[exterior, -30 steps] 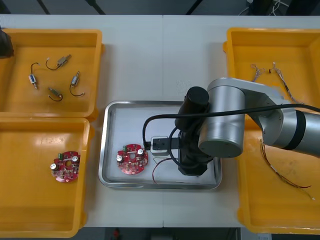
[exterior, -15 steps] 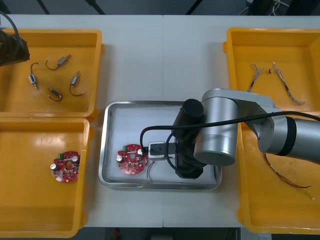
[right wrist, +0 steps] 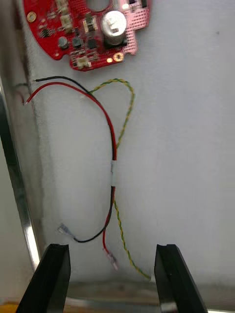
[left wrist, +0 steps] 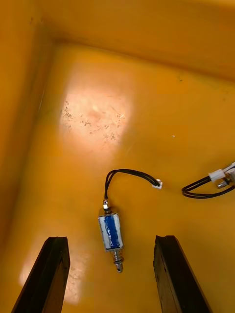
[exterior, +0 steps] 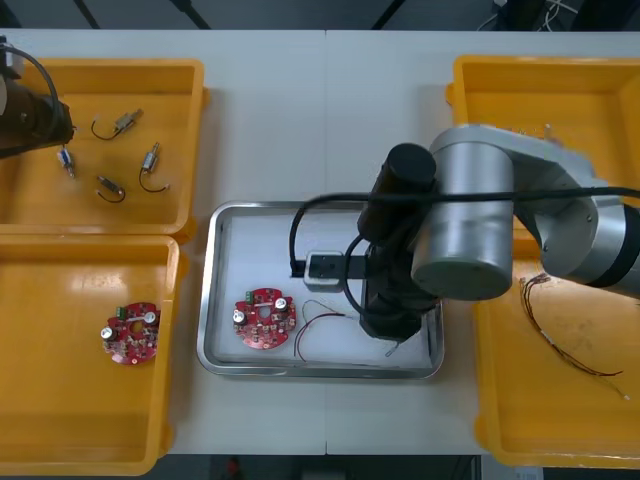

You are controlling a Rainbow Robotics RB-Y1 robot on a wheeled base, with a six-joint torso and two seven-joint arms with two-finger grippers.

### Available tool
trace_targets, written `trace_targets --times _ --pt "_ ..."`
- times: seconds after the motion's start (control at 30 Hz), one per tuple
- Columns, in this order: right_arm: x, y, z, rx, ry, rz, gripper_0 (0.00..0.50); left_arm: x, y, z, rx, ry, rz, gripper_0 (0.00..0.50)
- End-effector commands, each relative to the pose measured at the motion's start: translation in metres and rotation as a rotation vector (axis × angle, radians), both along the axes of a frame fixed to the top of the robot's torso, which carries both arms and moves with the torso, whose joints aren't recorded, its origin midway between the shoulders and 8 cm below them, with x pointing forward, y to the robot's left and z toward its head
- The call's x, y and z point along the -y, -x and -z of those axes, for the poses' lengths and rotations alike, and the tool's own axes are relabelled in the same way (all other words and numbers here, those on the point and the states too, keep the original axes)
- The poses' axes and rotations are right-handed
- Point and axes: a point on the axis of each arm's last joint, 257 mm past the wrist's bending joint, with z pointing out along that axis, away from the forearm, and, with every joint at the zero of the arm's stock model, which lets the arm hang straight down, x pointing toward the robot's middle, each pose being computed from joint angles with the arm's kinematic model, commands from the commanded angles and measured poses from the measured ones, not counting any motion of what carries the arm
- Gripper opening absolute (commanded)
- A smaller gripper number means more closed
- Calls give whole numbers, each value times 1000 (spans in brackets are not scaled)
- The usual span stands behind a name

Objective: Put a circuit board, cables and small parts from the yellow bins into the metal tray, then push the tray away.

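Note:
The metal tray (exterior: 215, 300) holds a round red circuit board (exterior: 262, 318) and a red and yellow cable (exterior: 318, 324). My right gripper (exterior: 392, 338) hangs over the tray's right part. In the right wrist view the right gripper (right wrist: 113, 279) is open, and the cable (right wrist: 113, 161) lies loose on the white floor ahead of its fingers (right wrist: 56, 274), below the board (right wrist: 88, 29). My left arm (exterior: 30, 125) is over the far left yellow bin (exterior: 190, 120). The left gripper (left wrist: 111, 279) is open just above a small metal part (left wrist: 110, 231) with a blue band.
Other small metal parts (exterior: 125, 122) lie in the far left bin. A second red board (exterior: 131, 332) is in the near left bin. Thin cables (exterior: 560, 150) lie in the far right bin and red and yellow ones (exterior: 560, 340) in the near right bin.
My right gripper has opened and let go of the red and yellow cable, which now lies in the tray. The left arm has moved in over the far left bin.

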Motion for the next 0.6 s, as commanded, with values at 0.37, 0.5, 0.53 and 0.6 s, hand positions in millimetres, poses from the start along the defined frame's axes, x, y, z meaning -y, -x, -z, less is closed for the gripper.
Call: trace_targets --times 0.37,0.5,0.53,0.6 --pt "72 -38 -96 15 -137 592 500 9 -26 -6 80 9 3 500" --pt "94 -40 -107 -4 -189 747 500 9 -28 0 79 1 -1 500" --pt "102 -41 -110 -6 -205 793 500 9 -28 0 78 0 0 500" --pt "113 -43 -115 -5 -228 863 500 10 -27 0 77 7 -1 500"
